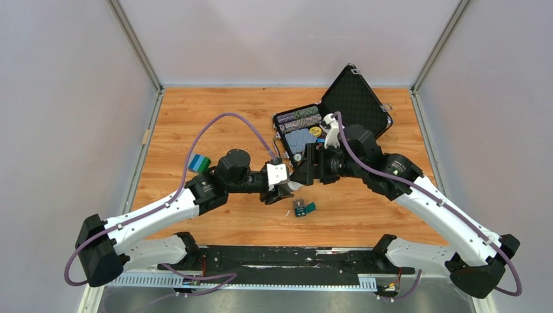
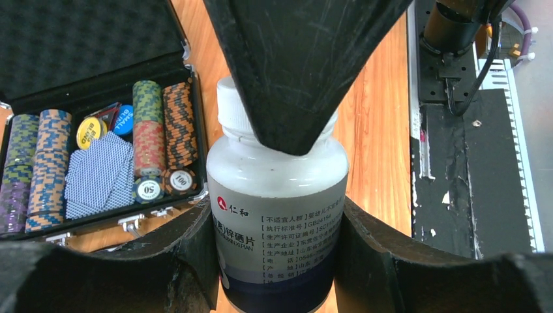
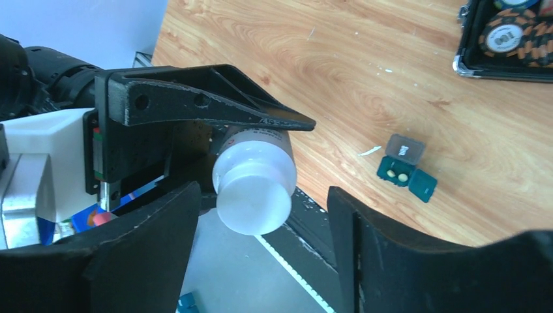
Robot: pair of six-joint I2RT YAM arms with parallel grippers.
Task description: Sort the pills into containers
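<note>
A white pill bottle (image 2: 277, 195) with a white cap (image 3: 253, 202) and a printed label is held off the table, and my left gripper (image 2: 277, 244) is shut on its body. My right gripper (image 3: 264, 225) is open, its fingers either side of the cap without touching it; one right finger (image 2: 300, 65) hides part of the cap in the left wrist view. In the top view the left gripper (image 1: 282, 189) and the right gripper (image 1: 306, 171) meet at mid-table. A tiny dark-teal container (image 3: 404, 171) lies open on the wood with two pale pills (image 3: 396, 174) inside; the container (image 1: 304, 208) is just in front of the grippers.
An open black chip case (image 1: 326, 127) with chips and cards stands behind the grippers; the chip case (image 2: 98, 163) is also in the left wrist view. A teal and blue stack of small boxes (image 1: 199, 163) sits at the left. The black base rail (image 1: 280, 257) runs along the near edge.
</note>
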